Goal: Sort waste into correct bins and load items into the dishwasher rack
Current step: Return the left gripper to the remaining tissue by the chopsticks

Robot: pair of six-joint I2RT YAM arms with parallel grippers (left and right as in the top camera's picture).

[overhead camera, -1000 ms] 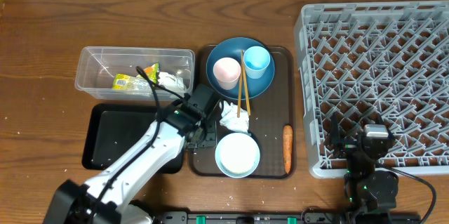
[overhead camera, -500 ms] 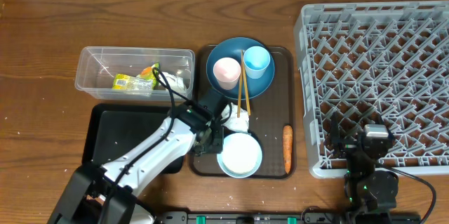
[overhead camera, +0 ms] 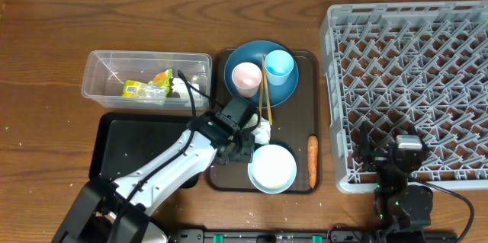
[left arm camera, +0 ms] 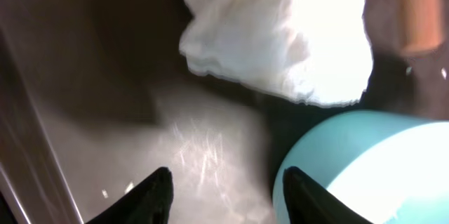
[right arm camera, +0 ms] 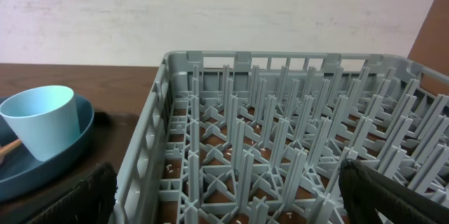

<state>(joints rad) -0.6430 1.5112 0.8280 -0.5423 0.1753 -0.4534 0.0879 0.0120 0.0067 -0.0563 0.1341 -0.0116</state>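
Bearings: I read the clock off the overhead view, with 12 at the far table edge.
Left gripper [overhead camera: 245, 145]: low over the brown serving tray [overhead camera: 293, 125]. In its wrist view the jaws stand spread with nothing between them, only bare tray floor.
Crumpled white tissue [overhead camera: 261, 129]: on the serving tray at about 1 o'clock from the left gripper. It is just ahead of the fingertips [left arm camera: 158, 192] and not gripped.
White bowl [overhead camera: 273, 168]: upright at the tray's 6 o'clock edge, at 4 o'clock of the left gripper and just beside it. Its rim fills the wrist view's lower right corner [left arm camera: 365, 171].
Carrot [overhead camera: 312, 159]: lies lengthwise along the tray's 3 o'clock side, near the bowl.
Dark blue plate [overhead camera: 238, 54]: at the 12 o'clock end of the tray. It carries the pink-lined cup [overhead camera: 245, 78] and the light blue cup [overhead camera: 280, 66], with the chopsticks [overhead camera: 265, 94] slanting off its near rim.
Clear tub [overhead camera: 149, 55]: at 9 o'clock of the plate, with the yellow-green wrapper [overhead camera: 143, 89] inside.
Black tray [overhead camera: 130, 148]: at 6 o'clock of the tub, partly under my left arm.
Right gripper [right arm camera: 228, 203]: parked at the 6 o'clock edge of the dishwasher rack [overhead camera: 412, 60], fingers wide apart and holding nothing.
Rack contents: I see only pegs.
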